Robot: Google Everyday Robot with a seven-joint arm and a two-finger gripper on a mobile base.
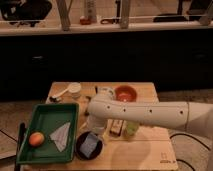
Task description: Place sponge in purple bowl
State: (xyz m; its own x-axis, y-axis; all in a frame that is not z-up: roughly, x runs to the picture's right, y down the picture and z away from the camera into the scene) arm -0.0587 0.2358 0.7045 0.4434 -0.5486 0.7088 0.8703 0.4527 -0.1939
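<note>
The purple bowl (pixel 80 148) is a small, near-black round bowl at the front of the wooden table, just right of the green tray. A pale blue sponge (pixel 90 144) sits inside it. My gripper (pixel 97 129) hangs down from the white arm (pixel 150 114), which reaches in from the right. The gripper is just above the far rim of the bowl, right over the sponge. I cannot tell whether it touches the sponge.
A green tray (pixel 30 150) at the left holds an orange (pixel 36 139) and a white napkin (pixel 61 135). An orange-red bowl (pixel 125 93), a white cup (pixel 74 89) and a white spoon (pixel 60 94) stand at the back. A green cup (pixel 131 130) and a brown object (pixel 116 128) are beside the gripper.
</note>
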